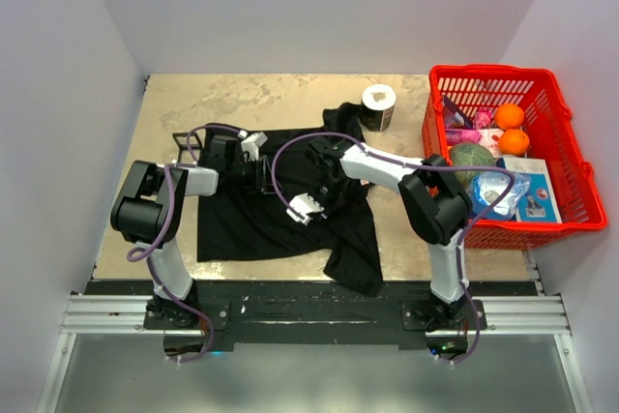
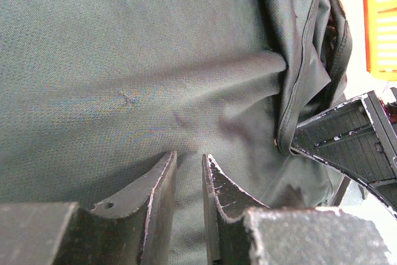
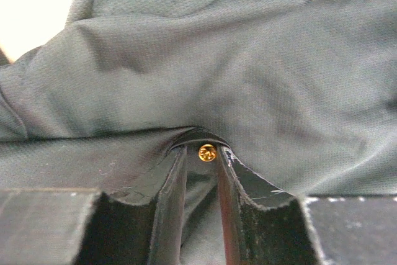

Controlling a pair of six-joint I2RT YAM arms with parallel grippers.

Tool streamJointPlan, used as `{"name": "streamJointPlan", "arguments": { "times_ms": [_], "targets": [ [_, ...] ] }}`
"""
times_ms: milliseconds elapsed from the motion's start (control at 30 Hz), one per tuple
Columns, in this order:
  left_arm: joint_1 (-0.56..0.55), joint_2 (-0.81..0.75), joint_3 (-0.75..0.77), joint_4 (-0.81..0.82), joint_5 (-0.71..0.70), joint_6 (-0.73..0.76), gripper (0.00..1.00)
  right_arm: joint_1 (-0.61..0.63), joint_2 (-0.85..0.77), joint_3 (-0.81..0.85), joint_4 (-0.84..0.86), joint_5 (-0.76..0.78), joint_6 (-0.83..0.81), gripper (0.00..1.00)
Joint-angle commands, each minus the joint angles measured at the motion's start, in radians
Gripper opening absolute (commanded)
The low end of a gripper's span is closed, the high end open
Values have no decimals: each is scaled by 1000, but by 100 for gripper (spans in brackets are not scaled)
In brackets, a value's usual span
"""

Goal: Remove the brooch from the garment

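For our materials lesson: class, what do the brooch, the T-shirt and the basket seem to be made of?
Brooch: probably metal with a polished golden finish; it glints brightly. T-shirt: soft knit cloth, matte and dark; a fine weave texture and loose folds show. Basket: likely plastic, glossy red, moulded as an open lattice.

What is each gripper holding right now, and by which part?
The right gripper is still closing, with the brooch between its fingertips, at a fold of the T-shirt. The left gripper is part open and grips no cloth.
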Motion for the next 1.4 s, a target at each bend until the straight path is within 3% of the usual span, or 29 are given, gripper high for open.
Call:
{"name": "streamJointPlan", "arguments": {
  "times_ms": [0, 767, 967, 1100, 1367],
  "targets": [
    [9, 6, 30, 30, 17, -6, 28, 8, -1, 7, 46, -1, 1, 29],
    [11, 13, 26, 35, 18, -7, 28, 9, 8, -37, 79, 82, -92, 18],
    [11, 13, 25, 33, 18, -5, 28, 11, 16, -47, 83, 94, -92, 6],
    [12, 14, 23, 33, 20, -4, 28, 9, 14, -47, 87, 94, -69, 0],
    [12, 8, 25, 38, 27, 2, 28, -1, -30, -51, 157, 45, 75, 0]
  ]
}}
